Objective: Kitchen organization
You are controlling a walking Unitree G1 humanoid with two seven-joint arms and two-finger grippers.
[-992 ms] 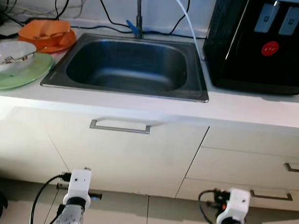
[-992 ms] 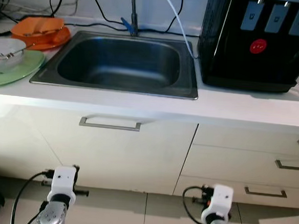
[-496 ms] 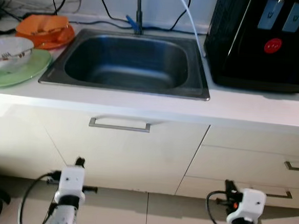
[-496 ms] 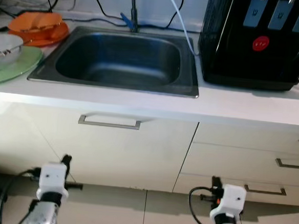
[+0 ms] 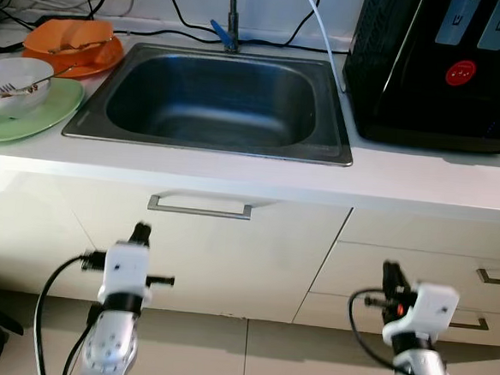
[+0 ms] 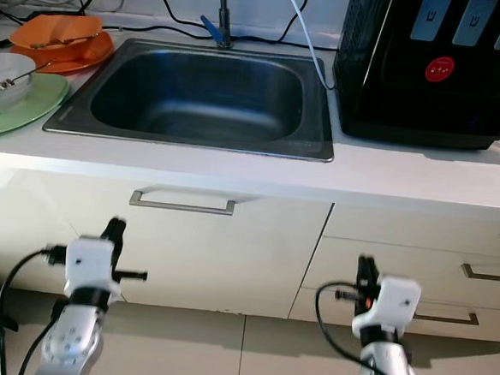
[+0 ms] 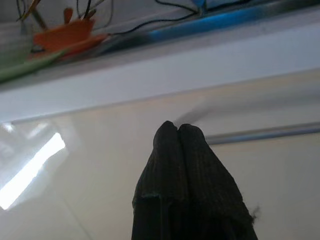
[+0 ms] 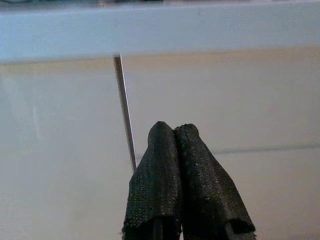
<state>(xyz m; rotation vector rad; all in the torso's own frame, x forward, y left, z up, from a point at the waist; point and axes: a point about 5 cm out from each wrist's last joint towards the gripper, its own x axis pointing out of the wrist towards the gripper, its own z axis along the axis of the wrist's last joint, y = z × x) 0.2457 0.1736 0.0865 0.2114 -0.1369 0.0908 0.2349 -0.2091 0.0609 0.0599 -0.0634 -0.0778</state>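
Now, largest thing first.
Worktop: the white counter (image 5: 422, 178) is running across in front of me, above cream cabinet fronts.
Sink: the steel sink (image 5: 213, 108) is sitting sunk in the counter, its faucet (image 5: 232, 19) standing at the back rim with a white hose (image 5: 322, 38) curving down beside it.
Water dispenser: the black water dispenser (image 5: 443, 68) is standing on the counter just to the right of the sink, a red round mark on its front.
Cabinet door: the door under the sink is carrying a long metal handle (image 5: 200, 207); drawers with smaller handles (image 5: 494, 277) are lying to its right.
Dishes: the green plate (image 5: 41, 113) is lying on the counter left of the sink, with the white bowl (image 5: 15, 83) sitting on it and a fork (image 5: 16, 90) resting in the bowl; the orange dish (image 5: 73, 42) is sitting behind them, near the wall and some black cables (image 5: 100, 5).
My left gripper: my left gripper (image 7: 178, 131) is hanging low before the cabinet door, below the handle, fingers pressed together on nothing.
My right gripper: my right gripper (image 8: 172, 129) is hanging low before the drawers, fingers likewise together and holding nothing.
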